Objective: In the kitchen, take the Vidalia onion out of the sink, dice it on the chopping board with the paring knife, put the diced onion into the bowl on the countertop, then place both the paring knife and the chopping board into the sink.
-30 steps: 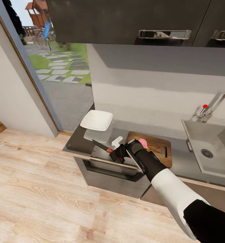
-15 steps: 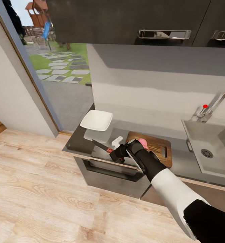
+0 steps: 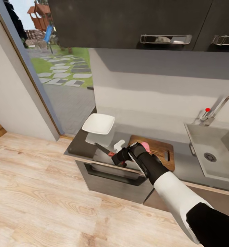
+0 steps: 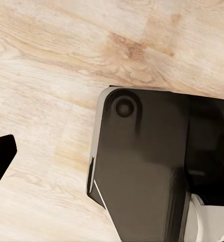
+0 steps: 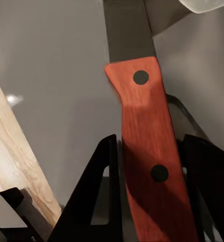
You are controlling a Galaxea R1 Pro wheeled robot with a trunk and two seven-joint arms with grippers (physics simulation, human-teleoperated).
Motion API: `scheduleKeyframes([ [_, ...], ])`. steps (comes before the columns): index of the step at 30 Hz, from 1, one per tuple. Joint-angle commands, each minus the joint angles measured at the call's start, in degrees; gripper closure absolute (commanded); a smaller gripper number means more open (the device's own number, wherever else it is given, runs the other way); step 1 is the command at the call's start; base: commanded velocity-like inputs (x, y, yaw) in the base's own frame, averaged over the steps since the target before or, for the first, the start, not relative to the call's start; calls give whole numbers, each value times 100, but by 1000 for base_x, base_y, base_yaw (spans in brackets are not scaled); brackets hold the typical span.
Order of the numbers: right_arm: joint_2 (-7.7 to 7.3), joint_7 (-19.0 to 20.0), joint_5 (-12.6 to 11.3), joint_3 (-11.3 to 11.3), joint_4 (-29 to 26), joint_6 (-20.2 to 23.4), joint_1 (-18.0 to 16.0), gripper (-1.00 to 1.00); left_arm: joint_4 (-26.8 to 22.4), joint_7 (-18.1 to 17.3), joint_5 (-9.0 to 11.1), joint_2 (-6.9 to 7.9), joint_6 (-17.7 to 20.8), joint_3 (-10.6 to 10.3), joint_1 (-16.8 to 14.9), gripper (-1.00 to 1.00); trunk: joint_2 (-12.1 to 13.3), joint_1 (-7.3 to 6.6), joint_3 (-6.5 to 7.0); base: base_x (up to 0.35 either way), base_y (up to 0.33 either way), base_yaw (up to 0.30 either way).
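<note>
Dark countertop (image 3: 81, 145), right gripper (image 3: 118, 158) fingers clamped on paring knife (image 5: 144, 151) handle, blade pointing past fingertips toward bowl (image 3: 98, 123).

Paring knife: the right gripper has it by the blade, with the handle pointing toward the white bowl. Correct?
Not quite. The right gripper clamps the paring knife by its orange-red handle, as the right wrist view shows; the dark blade is what points toward the white bowl.
</note>
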Motion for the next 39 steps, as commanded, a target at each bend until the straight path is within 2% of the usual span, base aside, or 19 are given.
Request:
scheduleKeyframes([
  [1,2,34,43,2,-7,19,-5,100,-6,-58,61,-1,4,11,4,-100,-10,4,0,0,0,0],
  [20,14,52,43,2,-21,19,-5,100,-6,-55,61,-1,4,11,-1,-100,-10,4,171,-11,0,0],
  [39,14,58,43,2,-21,19,-5,100,-6,-58,61,-1,4,11,0,-100,-10,4,342,-296,0,0],
])
